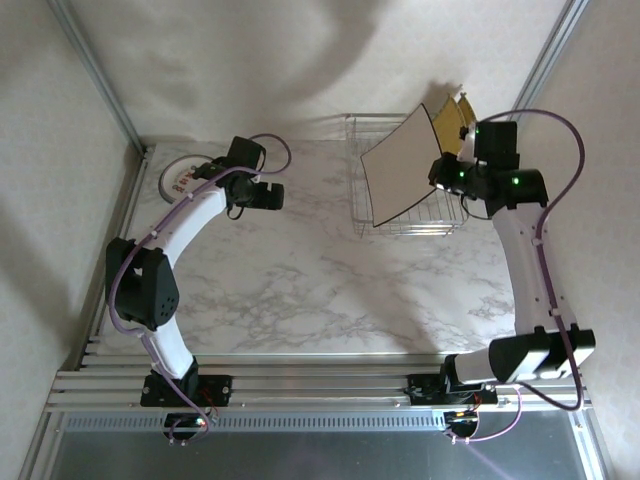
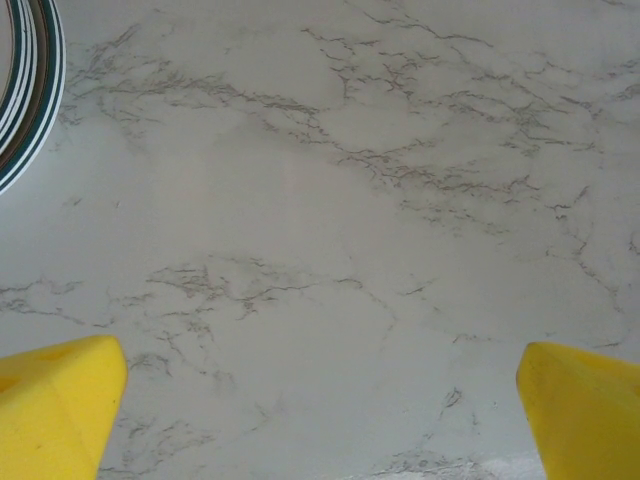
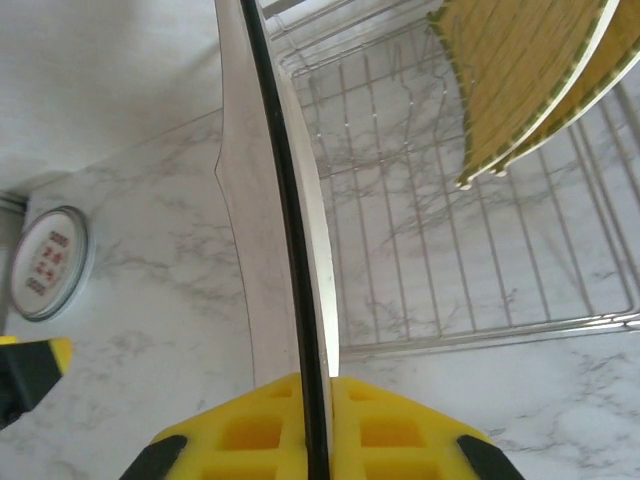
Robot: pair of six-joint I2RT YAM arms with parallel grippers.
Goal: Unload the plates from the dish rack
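My right gripper (image 1: 440, 176) (image 3: 318, 400) is shut on the rim of a large white square plate (image 1: 400, 165) (image 3: 290, 200) with a dark edge. It holds the plate upright and tilted above the left part of the silver wire dish rack (image 1: 412, 222) (image 3: 470, 260). Yellow woven square plates (image 1: 455, 115) (image 3: 520, 70) stand at the rack's far end. A stack of small round white plates (image 1: 183, 178) (image 2: 30, 90) (image 3: 45, 262) lies on the table at the far left. My left gripper (image 1: 262, 192) (image 2: 320, 420) hangs open just right of that stack, over bare marble.
The marble tabletop (image 1: 320, 290) stretches between the two arms. Metal frame posts (image 1: 100, 75) and white walls close in the back and sides. An aluminium rail (image 1: 320, 385) runs along the near edge by the arm bases.
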